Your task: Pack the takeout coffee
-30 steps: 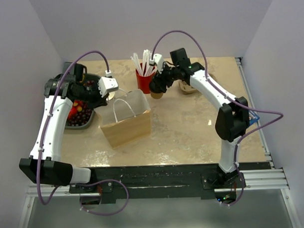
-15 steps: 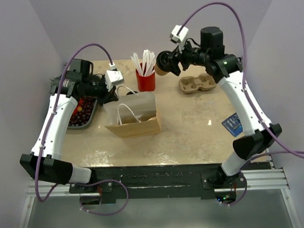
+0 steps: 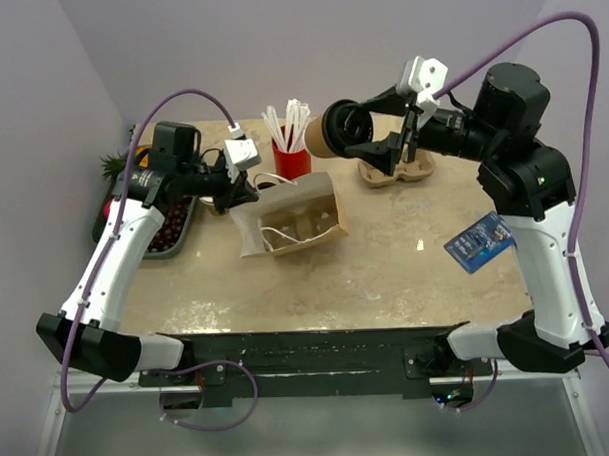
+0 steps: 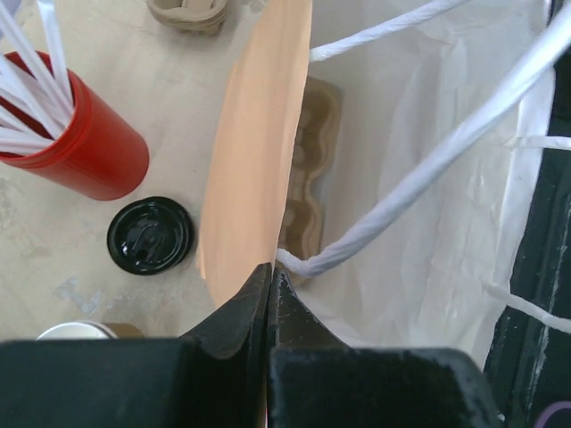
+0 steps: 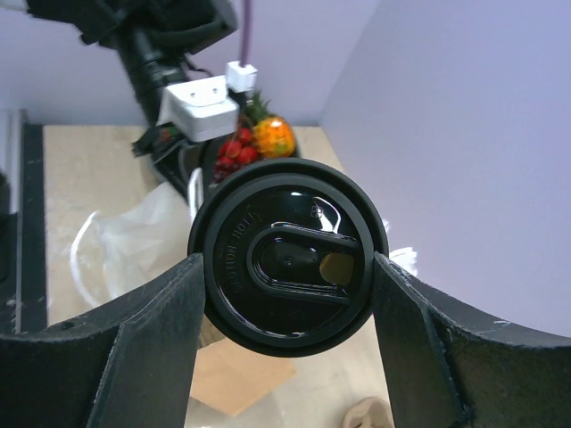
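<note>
The takeout coffee (image 3: 324,137), a tan paper cup with a black lid (image 5: 287,257), hangs high in the air behind the paper bag (image 3: 296,224). My right gripper (image 3: 353,131) holds it, one finger (image 5: 152,343) on each side of the lid's rim. The lid faces the right wrist camera. My left gripper (image 4: 270,275) is shut on the bag's kraft rim (image 4: 254,152) beside a white handle cord (image 4: 357,245). It holds the bag's mouth open, and the bag's white inside (image 4: 428,205) shows. A pulp cup carrier (image 4: 308,169) lies in the bag.
A red cup of white straws (image 3: 291,158) stands behind the bag. A loose black lid (image 4: 150,235) and a lidless cup (image 4: 85,332) are beside it. A second pulp carrier (image 3: 395,171) lies back right, a fruit bowl (image 3: 165,233) left, a blue card (image 3: 478,242) right.
My right arm has lifted the coffee off the table and swung it high, up behind the bag. My left gripper closed on the bag's rim and the bag shifted right, its mouth opening.
</note>
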